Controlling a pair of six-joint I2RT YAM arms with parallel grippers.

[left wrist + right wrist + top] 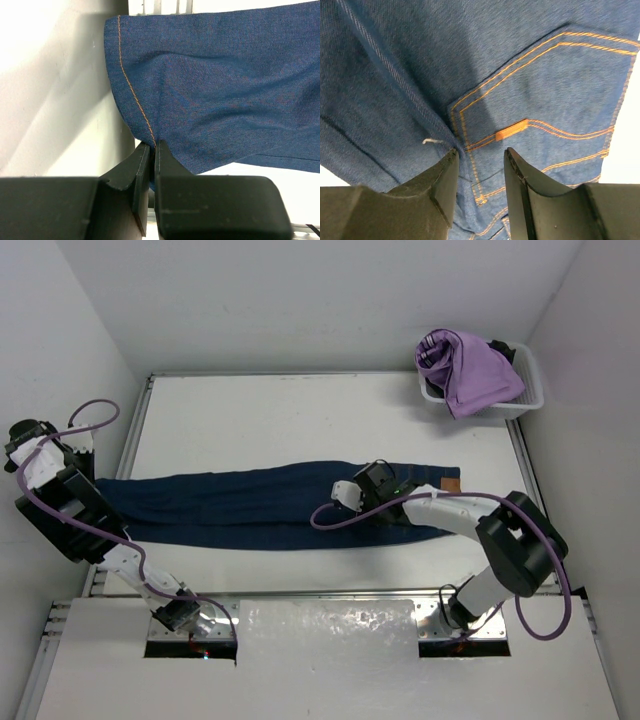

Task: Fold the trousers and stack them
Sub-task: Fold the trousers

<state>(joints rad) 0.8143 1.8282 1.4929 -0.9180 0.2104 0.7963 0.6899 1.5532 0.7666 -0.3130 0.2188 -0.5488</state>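
L gripper [152, 150] fingers pressed together; R gripper [480, 157] fingers apart, arm stretched left.

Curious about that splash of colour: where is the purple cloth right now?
In the top view, the purple garment lies in a white basket at the table's far right corner, beyond the waistband end of the jeans.

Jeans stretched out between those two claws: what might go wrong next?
The left gripper pinches the jeans only at a corner of the hem, so the denim might slip free when lifted. The right gripper hangs open over the back pocket; closing there, it may catch only the top layer, leaving the fold lopsided.
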